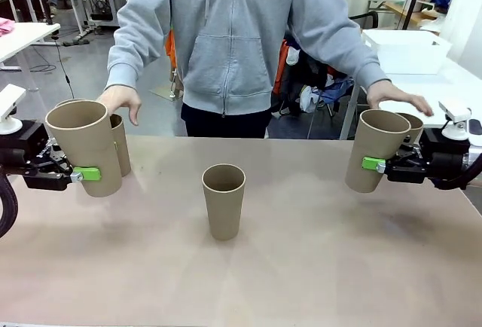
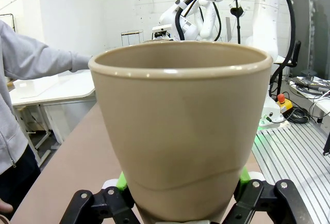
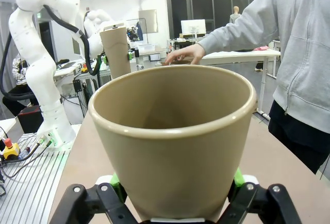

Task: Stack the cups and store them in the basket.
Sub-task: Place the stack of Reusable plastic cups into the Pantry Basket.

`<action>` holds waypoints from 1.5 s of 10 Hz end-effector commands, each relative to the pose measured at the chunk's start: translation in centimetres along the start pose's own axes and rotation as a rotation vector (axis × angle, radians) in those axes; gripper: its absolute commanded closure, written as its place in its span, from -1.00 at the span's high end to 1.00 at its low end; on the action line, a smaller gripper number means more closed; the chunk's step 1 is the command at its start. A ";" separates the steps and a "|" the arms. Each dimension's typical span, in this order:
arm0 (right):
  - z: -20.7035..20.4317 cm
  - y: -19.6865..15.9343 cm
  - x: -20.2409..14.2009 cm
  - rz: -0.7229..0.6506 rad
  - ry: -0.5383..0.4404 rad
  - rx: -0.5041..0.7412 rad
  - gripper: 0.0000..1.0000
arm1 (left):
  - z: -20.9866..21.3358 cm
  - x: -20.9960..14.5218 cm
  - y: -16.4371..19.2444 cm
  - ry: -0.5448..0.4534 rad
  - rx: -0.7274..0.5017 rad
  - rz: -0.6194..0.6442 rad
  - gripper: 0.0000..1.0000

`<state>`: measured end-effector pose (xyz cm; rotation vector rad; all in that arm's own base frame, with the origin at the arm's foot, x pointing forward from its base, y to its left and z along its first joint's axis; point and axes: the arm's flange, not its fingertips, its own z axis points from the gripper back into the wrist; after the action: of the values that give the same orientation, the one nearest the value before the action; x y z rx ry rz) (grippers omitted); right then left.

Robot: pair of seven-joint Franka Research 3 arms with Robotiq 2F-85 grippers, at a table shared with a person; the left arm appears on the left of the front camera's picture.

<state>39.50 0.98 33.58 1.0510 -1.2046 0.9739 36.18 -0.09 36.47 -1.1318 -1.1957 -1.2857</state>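
Left gripper (image 1: 87, 173) clamped on left cup (image 1: 81, 142); right gripper (image 1: 373, 165) clamped on right cup (image 1: 374, 142). Middle cup (image 1: 224, 200) stands upright between them: four o'clock of left, eight o'clock of right.

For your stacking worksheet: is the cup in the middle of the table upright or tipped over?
Upright: the middle cup stands on its base on the table, mouth facing up.

glossy tan cups (image 1: 224, 206), perhaps hard plastic
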 end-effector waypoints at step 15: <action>-0.1 0.0 0.2 -0.001 0.004 -0.006 0.71 | 0.1 0.3 -0.1 -0.004 0.000 -0.001 0.67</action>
<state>39.50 0.98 33.58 1.0510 -1.2046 0.9738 36.18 -0.09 36.47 -1.1318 -1.1957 -1.2857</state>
